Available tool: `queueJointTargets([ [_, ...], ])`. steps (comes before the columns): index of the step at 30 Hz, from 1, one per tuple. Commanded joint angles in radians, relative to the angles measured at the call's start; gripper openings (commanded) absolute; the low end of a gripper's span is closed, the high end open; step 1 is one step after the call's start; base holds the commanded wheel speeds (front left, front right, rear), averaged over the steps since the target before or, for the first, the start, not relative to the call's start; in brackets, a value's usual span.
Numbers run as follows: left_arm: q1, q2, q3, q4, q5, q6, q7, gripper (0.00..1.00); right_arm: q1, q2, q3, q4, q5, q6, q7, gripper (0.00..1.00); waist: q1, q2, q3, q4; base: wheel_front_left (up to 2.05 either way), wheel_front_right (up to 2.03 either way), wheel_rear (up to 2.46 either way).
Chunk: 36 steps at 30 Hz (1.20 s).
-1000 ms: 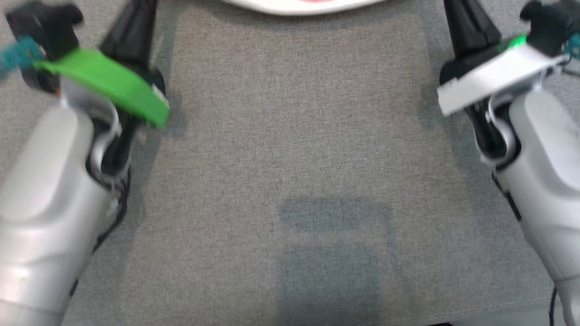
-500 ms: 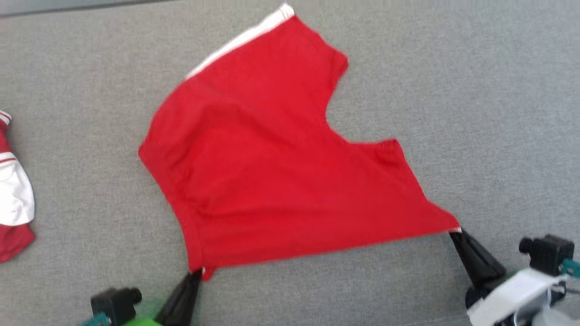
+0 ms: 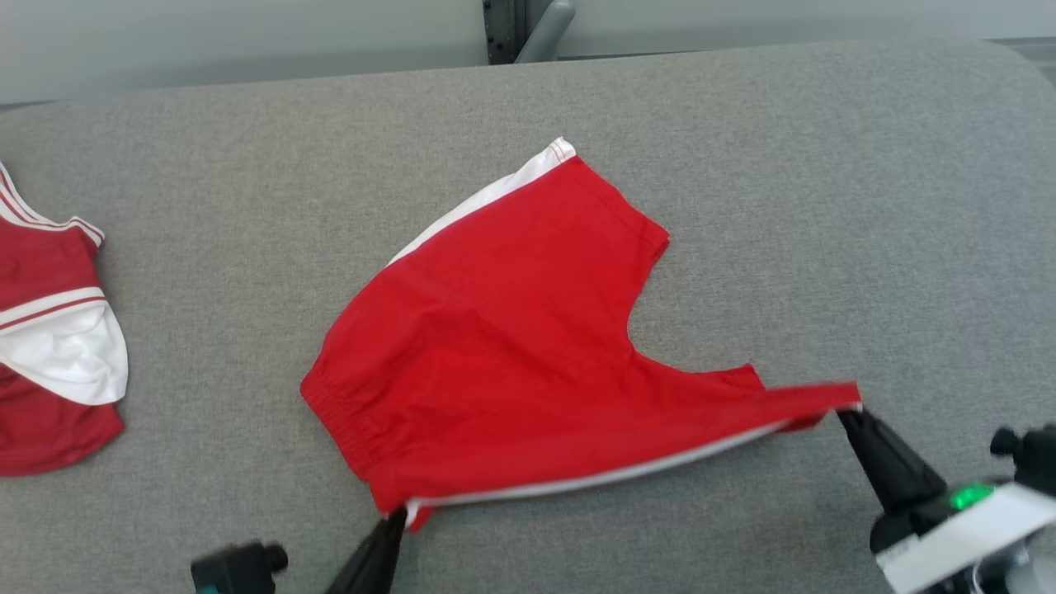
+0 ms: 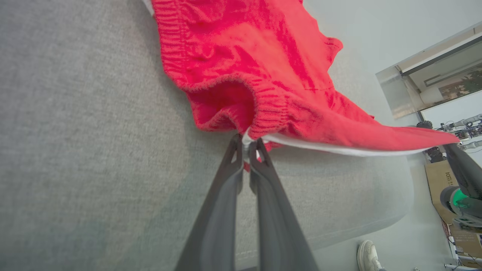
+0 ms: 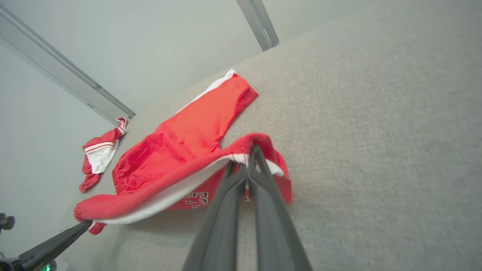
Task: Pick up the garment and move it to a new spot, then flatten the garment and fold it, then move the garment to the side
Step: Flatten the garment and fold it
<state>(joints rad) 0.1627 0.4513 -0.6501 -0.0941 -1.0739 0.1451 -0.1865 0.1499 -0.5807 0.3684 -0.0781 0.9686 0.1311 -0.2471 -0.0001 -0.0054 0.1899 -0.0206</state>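
Observation:
The garment (image 3: 511,346) is a pair of red shorts with a white side stripe, lying on the grey padded surface (image 3: 825,165). My left gripper (image 3: 398,516) is shut on the waistband corner at its near left. In the left wrist view the fingertips (image 4: 236,145) pinch the ribbed waistband (image 4: 263,113). My right gripper (image 3: 850,410) is shut on the leg hem corner at the near right, and the right wrist view shows the hem (image 5: 260,141) draped over its tips. The near edge sags between both grippers, lifted off the surface. The far leg rests flat.
A second red and white garment (image 3: 49,346) lies crumpled at the far left of the surface. A metal post (image 3: 528,29) stands behind the back edge. In the left wrist view a person's shoe (image 4: 369,256) and a cardboard box (image 4: 437,188) are on the floor beyond the surface's edge.
The head camera has tilted up, bringing the shorts and back edge into view. The near edge of the shorts has risen between the grippers, turning up its white stripe.

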Motion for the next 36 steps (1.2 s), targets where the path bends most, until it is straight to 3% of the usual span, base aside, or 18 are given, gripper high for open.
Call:
queueJointTargets([
  [1,-0.085,-0.008,0.023,-0.021,-0.014,0.012,0.025,0.00,-0.101,0.003,0.000,-0.027,0.013,-0.001,0.018,0.00,0.0001,0.0054,0.100,0.038,0.00,0.00,0.00],
  [6,-0.309,-0.066,0.075,-0.055,-0.067,0.044,0.122,0.00,-0.478,0.005,0.066,0.055,0.007,0.000,0.135,0.00,0.0001,0.0054,0.251,0.095,0.00,0.00,0.00],
  [13,-0.513,-0.073,0.084,-0.039,-0.047,0.098,0.227,0.00,-0.859,0.055,0.173,0.295,0.008,0.000,0.208,0.00,0.0001,0.0054,0.338,0.178,0.00,0.00,0.00],
  [23,-0.553,-0.091,0.103,-0.034,-0.047,0.122,0.223,0.00,-1.107,0.078,0.318,0.577,0.012,0.000,0.185,0.00,0.0001,0.0054,0.330,0.224,0.00,0.00,0.00],
  [29,-0.534,-0.088,0.114,-0.035,-0.063,0.127,0.221,0.00,-1.192,0.066,0.394,0.655,0.044,0.000,0.174,0.00,0.0001,0.0054,0.326,0.245,0.00,0.00,0.00],
  [36,-0.562,-0.108,0.099,0.015,-0.073,0.103,0.231,0.00,-1.250,0.063,0.483,0.710,0.078,0.000,0.193,0.00,0.0001,0.0054,0.336,0.249,0.00,0.00,0.00],
])
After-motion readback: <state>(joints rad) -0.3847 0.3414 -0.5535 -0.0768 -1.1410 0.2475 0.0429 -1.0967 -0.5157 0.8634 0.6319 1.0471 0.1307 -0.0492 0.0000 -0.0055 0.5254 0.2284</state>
